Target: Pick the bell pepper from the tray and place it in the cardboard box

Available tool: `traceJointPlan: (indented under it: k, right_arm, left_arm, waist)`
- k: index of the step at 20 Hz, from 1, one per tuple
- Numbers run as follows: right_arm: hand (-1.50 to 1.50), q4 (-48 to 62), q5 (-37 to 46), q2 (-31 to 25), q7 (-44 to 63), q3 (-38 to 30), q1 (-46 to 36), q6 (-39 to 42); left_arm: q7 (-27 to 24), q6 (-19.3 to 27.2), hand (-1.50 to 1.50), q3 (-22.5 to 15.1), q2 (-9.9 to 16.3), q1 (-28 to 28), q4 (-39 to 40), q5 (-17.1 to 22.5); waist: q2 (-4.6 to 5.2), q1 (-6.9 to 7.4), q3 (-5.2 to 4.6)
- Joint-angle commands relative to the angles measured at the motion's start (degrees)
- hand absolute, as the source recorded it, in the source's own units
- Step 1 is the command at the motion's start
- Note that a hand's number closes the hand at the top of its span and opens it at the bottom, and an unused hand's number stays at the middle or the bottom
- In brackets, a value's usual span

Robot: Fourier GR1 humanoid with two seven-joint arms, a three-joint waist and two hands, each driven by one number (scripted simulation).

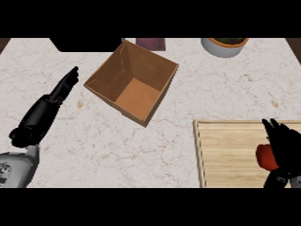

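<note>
A red bell pepper lies on the light wooden tray at the lower right, partly hidden by my right hand. That hand lies over the pepper's right side with its fingers pointing up and away; I cannot see whether they curl round it. The open cardboard box stands turned at an angle in the upper middle of the counter, with nothing inside. My left hand stays open at the left, fingers straight, its tips just left of the box's corner.
A white pot with a plant stands at the back right. A black object and a dark purple item sit at the back edge behind the box. Marble counter lies between box and tray.
</note>
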Motion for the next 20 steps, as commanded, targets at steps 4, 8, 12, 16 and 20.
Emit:
traceJointPlan:
  k: [4,8,12,16,20]
  right_arm:
    - [-1.5,7.13,3.51,1.0,-7.75,-4.83,2.24,-1.35]
    - [-1.5,6.5,5.02,3.75,-9.82,-4.67,2.22,0.78]
    - [1.5,9.26,9.13,0.87,-19.12,-3.5,2.13,-5.31]
    - [1.5,9.24,13.8,2.99,-19.62,-2.73,-0.47,-7.53]
    - [1.5,11.92,18.99,6.02,-21.37,-1.03,-0.11,-12.1]
  left_arm:
    - [-1.34,-3.95,0.0,3.93,0.78,0.86,-0.07,-0.02]
    - [1.1,-2.38,0.0,2.35,-3.02,1.41,-1.79,-2.89]
    - [-2.47,-2.05,0.0,2.6,-2.57,2.61,-1.12,-4.67]
    - [2.36,-5.01,0.0,4.74,-2.55,-3.49,1.02,-1.89]
    - [2.28,-6.51,0.0,6.28,-2.14,-1.93,-0.37,-1.1]
  waist:
    - [0.0,0.1,0.01]
    - [-0.02,0.04,0.01]
    - [0.01,0.15,0.02]
    - [0.03,-0.02,0.01]
    - [0.02,0.13,0.01]
